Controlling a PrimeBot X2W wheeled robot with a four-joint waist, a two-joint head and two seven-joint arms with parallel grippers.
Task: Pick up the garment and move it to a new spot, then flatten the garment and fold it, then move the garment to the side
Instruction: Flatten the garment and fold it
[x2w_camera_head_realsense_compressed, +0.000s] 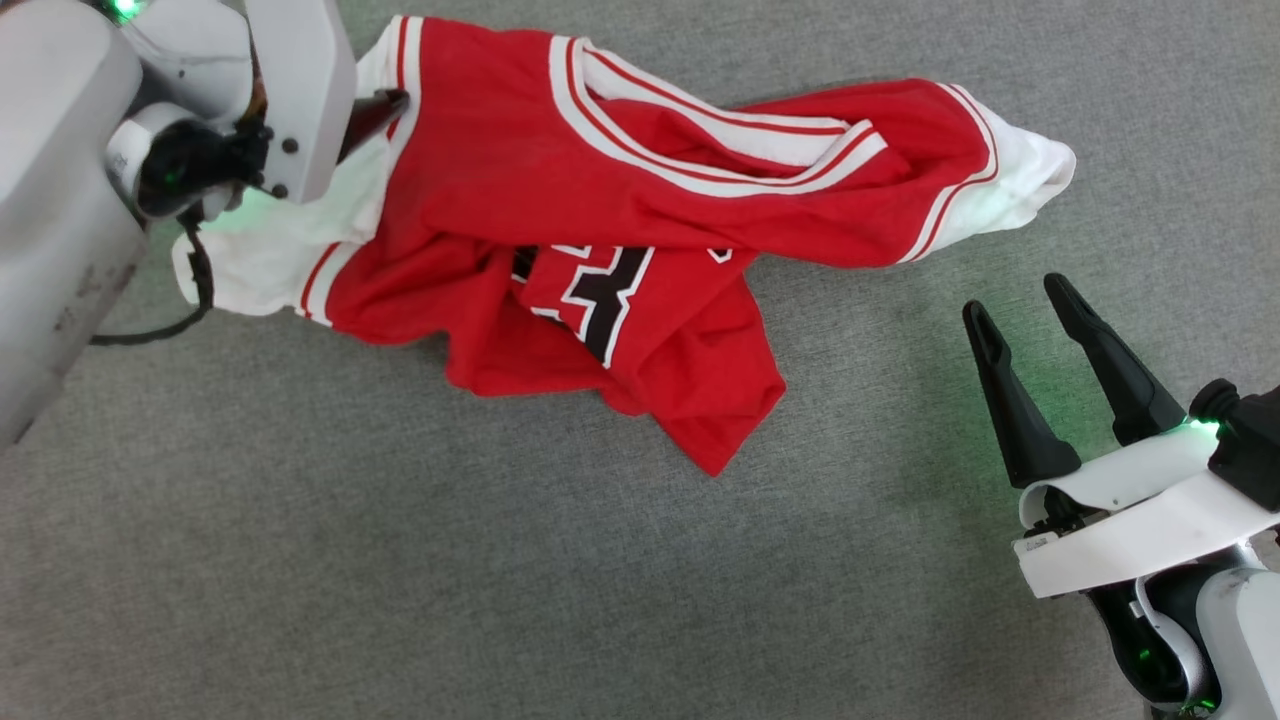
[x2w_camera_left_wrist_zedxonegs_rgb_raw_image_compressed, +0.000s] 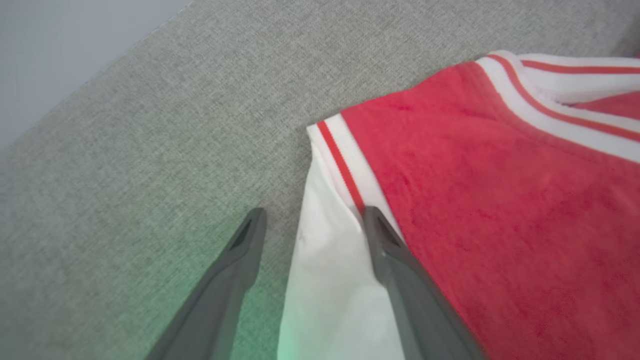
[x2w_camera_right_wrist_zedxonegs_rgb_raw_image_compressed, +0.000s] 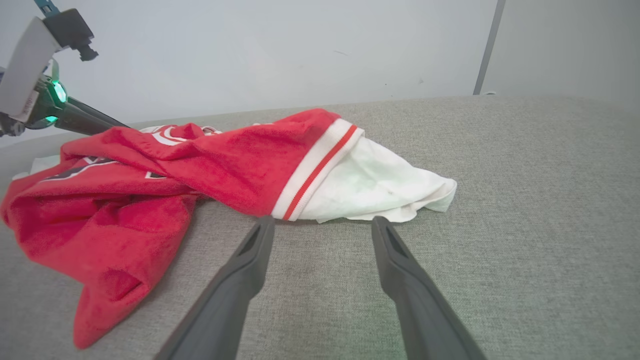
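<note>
Forearm (x2w_camera_head_realsense_compressed: 50, 200), pale casing: nearest the head camera, at its upper left, reaching over one end of the load. Desk (x2w_camera_head_realsense_compressed: 300, 550), grey woven cover: carries everything listed. Garment (x2w_camera_head_realsense_compressed: 640, 160), red with white parts: lies bunched and twisted across the far half of the desk, doubled over itself, not flattened, one red corner trailing toward the robot. Right-end sleeve (x2w_camera_head_realsense_compressed: 1020, 180), white, edged by a striped band: lies creased on the desk, free. Left-end sleeve (x2w_camera_head_realsense_compressed: 260, 250), white, same trim: partly under the left arm. Neck band (x2w_camera_head_realsense_compressed: 700, 150), white with red stripes: uppermost on the heap. Black number print (x2w_camera_head_realsense_compressed: 600, 295): half buried in a fold. Right hand (x2w_camera_head_realsense_compressed: 1016, 297): fingers spread, holding nothing, near the right-end sleeve but apart from it. Left hand (x2w_camera_left_wrist_zedxonegs_rgb_raw_image_compressed: 314, 212): fingers spread, pinching nothing, one finger over the striped seam of the left-end sleeve, the other over bare desk; contact with the cloth cannot be told. Hazards, as judged: closing here may catch only the top layer, or nip the desk cover along with the sleeve; a lift by one end alone would likely drag the heap and tighten the twist; hidden folds could spoil later flattening.
</note>
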